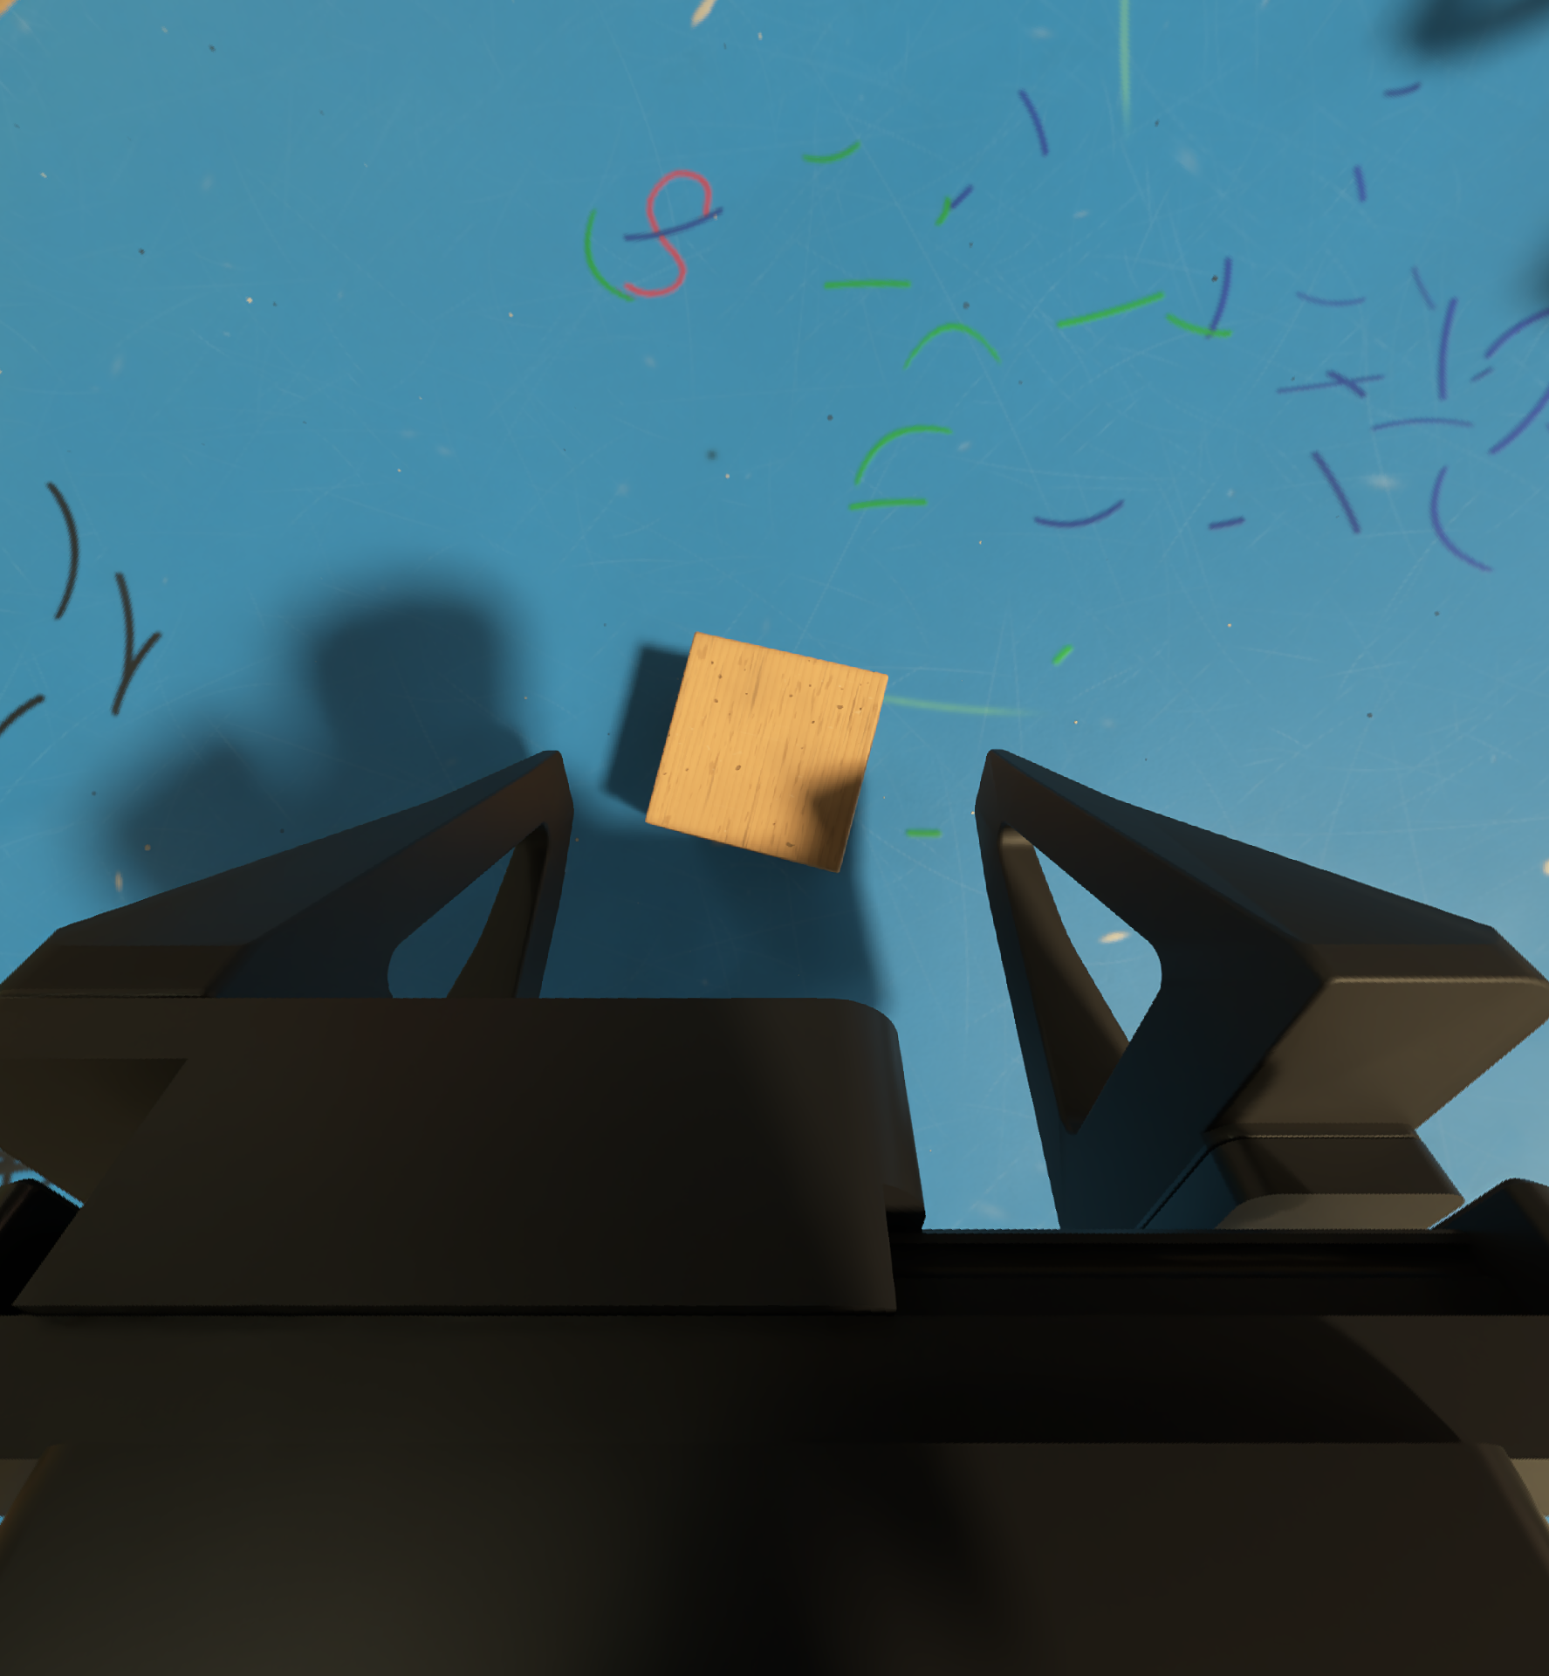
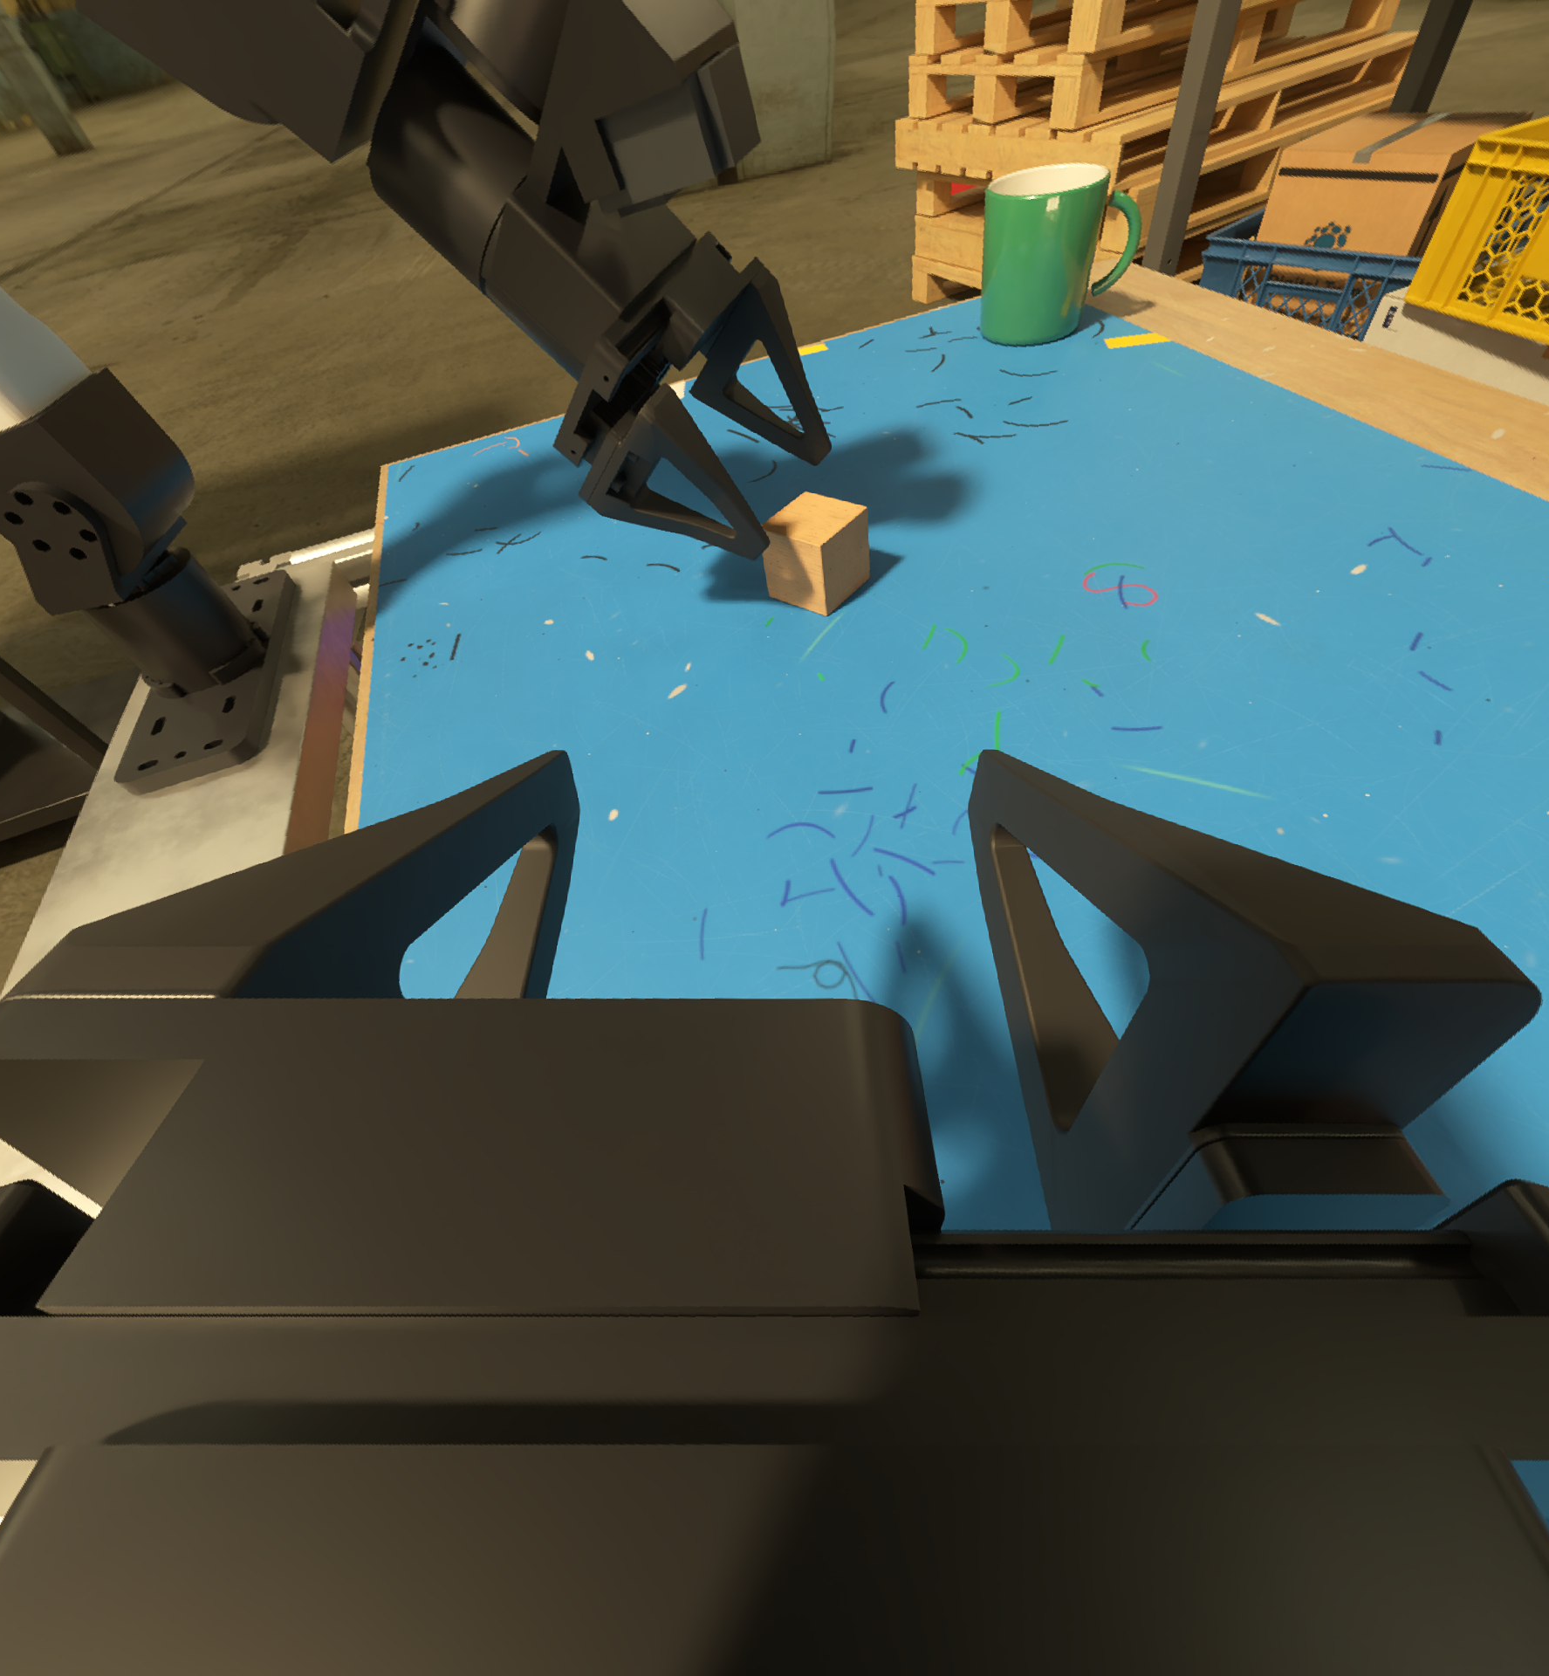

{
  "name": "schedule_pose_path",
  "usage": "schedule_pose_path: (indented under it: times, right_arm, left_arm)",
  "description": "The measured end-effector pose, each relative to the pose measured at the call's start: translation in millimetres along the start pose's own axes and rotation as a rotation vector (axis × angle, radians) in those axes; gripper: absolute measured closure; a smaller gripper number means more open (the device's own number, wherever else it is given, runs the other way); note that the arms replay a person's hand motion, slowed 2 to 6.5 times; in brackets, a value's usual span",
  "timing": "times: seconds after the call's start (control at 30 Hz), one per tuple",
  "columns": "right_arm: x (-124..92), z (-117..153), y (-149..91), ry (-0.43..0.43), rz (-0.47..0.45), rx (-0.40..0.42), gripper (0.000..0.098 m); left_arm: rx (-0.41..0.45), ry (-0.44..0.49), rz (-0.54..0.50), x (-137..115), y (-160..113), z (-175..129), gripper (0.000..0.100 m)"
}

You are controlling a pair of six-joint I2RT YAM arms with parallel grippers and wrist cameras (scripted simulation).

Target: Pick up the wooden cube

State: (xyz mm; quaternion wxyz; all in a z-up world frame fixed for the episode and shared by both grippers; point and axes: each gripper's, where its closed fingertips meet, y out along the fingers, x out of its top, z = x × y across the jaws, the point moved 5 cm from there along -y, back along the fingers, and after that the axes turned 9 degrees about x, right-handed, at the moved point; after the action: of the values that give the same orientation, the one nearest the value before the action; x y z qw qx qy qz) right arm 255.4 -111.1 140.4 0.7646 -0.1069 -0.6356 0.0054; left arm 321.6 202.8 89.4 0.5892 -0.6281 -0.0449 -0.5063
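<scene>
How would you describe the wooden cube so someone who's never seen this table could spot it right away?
Find the blue mat covering the tabletop, a green mug at its far edge. Near the mat's middle, by the open left gripper, sits the wooden cube. It is the mat's only pale, square-edged block.

1. Blue mat covers the tabletop, scribbled all over with green, purple and black pen marks, on a pale wood table.
2. Floor is grimy brownish concrete.
3. Back there: stacked wooden pallets, a cardboard box, a yellow crate and a blue crate.
4. Warm light, hard dark shadows on the mat.
</scene>
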Motion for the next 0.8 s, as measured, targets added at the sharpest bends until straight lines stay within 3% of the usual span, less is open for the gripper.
schedule_pose_path:
  times: [0.37, 0.8]
  right_arm:
    - [-0.9, 0.8, 1.7, 0.001, 0.008, 0.005, 0.0242]
    - [-1.7, 1.6, 2.5, -0.001, 0.018, 0.009, 0.0241]
  left_arm:
    - [-0.027, 0.076, 0.144, 3.4, 6.1, -3.3, 0.025]
    - [-0.124, 0.250, 0.418, 22.5, 6.3, 1.0, 0.028]
